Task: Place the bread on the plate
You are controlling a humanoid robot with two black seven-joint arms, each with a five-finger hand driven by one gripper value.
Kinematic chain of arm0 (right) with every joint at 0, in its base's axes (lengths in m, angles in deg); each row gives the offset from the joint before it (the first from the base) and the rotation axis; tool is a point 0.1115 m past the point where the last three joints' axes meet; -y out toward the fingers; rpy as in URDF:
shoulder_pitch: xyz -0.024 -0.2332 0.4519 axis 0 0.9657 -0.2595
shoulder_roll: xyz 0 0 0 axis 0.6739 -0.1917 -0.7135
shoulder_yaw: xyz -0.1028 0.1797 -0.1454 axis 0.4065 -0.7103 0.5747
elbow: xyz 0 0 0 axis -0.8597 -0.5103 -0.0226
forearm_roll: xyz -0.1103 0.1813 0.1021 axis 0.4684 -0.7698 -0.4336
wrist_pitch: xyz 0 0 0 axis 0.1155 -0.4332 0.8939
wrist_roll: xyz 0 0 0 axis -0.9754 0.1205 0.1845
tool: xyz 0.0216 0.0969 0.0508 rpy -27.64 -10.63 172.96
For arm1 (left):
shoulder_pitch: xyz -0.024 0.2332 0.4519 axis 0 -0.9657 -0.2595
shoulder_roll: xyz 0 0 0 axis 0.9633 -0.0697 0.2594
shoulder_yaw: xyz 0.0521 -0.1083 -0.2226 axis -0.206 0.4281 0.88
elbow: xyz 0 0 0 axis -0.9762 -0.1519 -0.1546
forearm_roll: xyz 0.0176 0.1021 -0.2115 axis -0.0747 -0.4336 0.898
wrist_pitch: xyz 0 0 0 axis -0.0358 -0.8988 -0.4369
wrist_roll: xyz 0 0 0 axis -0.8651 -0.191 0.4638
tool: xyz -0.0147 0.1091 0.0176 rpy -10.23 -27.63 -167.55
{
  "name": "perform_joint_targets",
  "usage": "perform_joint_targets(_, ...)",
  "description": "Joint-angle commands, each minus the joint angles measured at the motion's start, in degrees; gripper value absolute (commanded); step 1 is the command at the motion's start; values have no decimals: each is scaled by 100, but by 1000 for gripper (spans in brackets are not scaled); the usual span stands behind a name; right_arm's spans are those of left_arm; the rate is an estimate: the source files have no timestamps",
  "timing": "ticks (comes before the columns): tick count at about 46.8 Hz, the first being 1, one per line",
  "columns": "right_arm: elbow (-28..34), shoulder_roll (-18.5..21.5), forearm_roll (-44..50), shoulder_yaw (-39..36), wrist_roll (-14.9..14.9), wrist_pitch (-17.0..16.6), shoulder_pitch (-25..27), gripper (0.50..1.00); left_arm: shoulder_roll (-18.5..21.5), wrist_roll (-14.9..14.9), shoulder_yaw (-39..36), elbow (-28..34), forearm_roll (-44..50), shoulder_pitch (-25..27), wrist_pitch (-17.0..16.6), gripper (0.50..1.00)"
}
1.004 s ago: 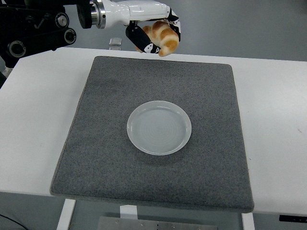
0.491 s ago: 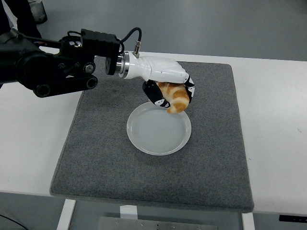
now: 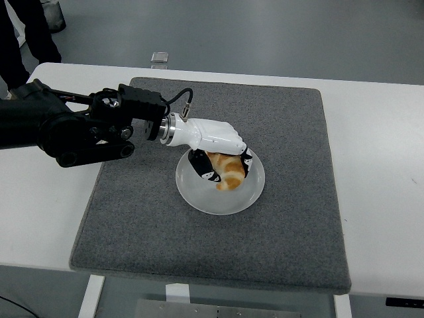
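My left hand (image 3: 222, 165), white-backed with black fingers, reaches in from the left on its black arm and is curled around a golden-brown piece of bread (image 3: 227, 172). Hand and bread are down over the middle of the white round plate (image 3: 248, 196), which lies at the centre of the grey mat (image 3: 291, 132). The bread's lower end looks to touch the plate's surface, though the fingers hide the contact. My right arm does not show.
The grey mat covers most of the white table (image 3: 377, 132). A small clear object (image 3: 159, 58) sits at the table's far edge. A person's dark legs (image 3: 30, 30) stand at the top left.
My left hand has carried the bread from above the mat's far edge toward me and down, ending low over the plate. The arm now stretches further across the table.
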Motion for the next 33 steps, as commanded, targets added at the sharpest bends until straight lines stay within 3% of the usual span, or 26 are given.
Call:
perform_joint_targets(1,0,0,0,3,0,0,-1,952,-41,11,-9,-47,-108,-96,2,500)
perform_joint_targets(33,0,0,0,3,0,0,-1,952,-85,37,-97,-214,-144,-237,2,500)
